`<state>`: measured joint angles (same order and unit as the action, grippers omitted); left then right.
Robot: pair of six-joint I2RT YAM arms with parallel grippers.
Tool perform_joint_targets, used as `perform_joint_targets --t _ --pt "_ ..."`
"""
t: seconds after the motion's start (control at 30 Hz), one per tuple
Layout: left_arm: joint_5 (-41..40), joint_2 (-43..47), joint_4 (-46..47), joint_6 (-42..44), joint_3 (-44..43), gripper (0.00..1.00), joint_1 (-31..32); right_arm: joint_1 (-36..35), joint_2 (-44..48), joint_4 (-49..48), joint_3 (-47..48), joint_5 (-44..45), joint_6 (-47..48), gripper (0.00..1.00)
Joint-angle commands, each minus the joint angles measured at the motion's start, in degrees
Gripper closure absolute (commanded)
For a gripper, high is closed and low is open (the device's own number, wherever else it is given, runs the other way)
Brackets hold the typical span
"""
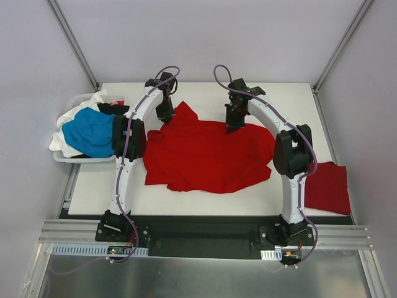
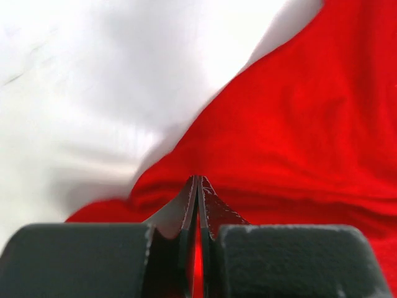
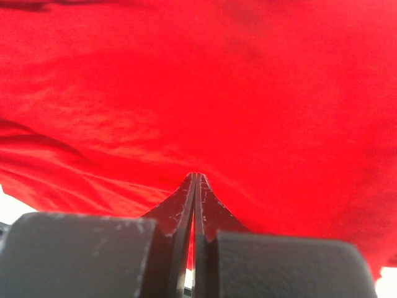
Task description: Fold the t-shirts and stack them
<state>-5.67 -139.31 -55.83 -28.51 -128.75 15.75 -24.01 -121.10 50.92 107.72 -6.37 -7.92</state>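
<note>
A bright red t-shirt (image 1: 205, 155) lies spread and rumpled across the middle of the white table (image 1: 99, 186). My left gripper (image 1: 165, 117) is at its far left corner, jaws shut but empty just above the red cloth. My right gripper (image 1: 234, 126) is at the shirt's far edge, also shut but empty, above the red cloth (image 3: 196, 176). The red t-shirt (image 2: 298, 124) fills the right of the left wrist view and nearly all of the right wrist view (image 3: 217, 93). A folded red t-shirt (image 1: 327, 186) lies flat at the table's right edge.
A white bin (image 1: 62, 156) at the left edge holds a heap of blue (image 1: 90, 131), white (image 1: 74, 115) and black (image 1: 113, 108) shirts. Grey walls and frame posts close in the table on three sides.
</note>
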Motion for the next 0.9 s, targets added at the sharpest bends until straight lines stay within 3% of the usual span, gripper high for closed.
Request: perform_joint_targets --t 0.0,0.23,0.5,0.87 --pt "4.5 -0.9 7.1 4.9 -1.2 1.00 0.2 -2.9 2.8 -2.0 0.1 -3.0 -1.2 0.99" --pt "18.4 -1.2 16.2 2.9 -3.0 1.00 0.2 -7.1 3.3 -3.4 -4.2 -3.5 -1.2 0.99" --pt "19.2 -7.6 16.5 -3.8 -9.2 1.00 -2.1 -9.5 2.6 -3.5 -1.6 -3.4 -2.2 0.99" --pt "22.7 -2.3 15.8 -2.0 0.5 1.00 -2.3 -9.7 4.9 -3.8 -4.6 -2.9 -2.0 0.99"
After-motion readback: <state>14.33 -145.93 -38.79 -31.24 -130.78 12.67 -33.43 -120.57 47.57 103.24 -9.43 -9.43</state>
